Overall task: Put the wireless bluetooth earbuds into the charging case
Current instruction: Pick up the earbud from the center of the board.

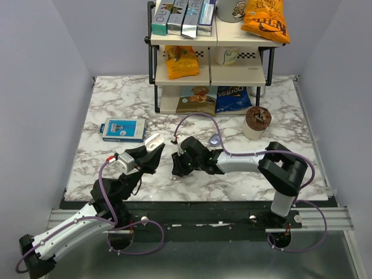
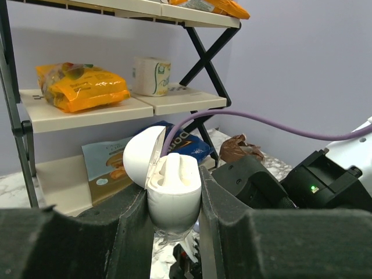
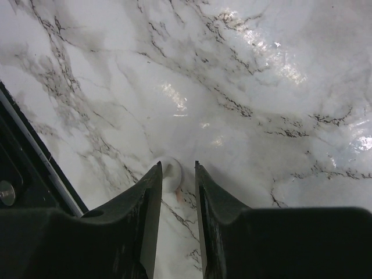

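Observation:
The charging case (image 2: 171,192) looks white, a small rounded clamshell with its lid hinged open to the left. My left gripper (image 2: 172,212) is shut on its lower half and holds it upright above the table (image 1: 104,168); seen from above, the case (image 1: 154,141) sits at the fingertips. A white upright shape stands inside it, and I cannot tell whether that is an earbud. My right gripper (image 3: 177,167) points down at the marble, jaws a little apart. One small white earbud (image 3: 172,173) lies on the marble at the left fingertip, partly between the fingers. Seen from above, it just shows beside the right gripper's fingertips.
A small lavender rounded object (image 1: 215,140) lies behind the right arm. A blue box (image 1: 122,129) lies at the left, a brown-topped cup (image 1: 257,121) at the right. The snack shelf (image 1: 209,70) stands at the back. The table's black front edge (image 3: 35,151) runs close to the right gripper.

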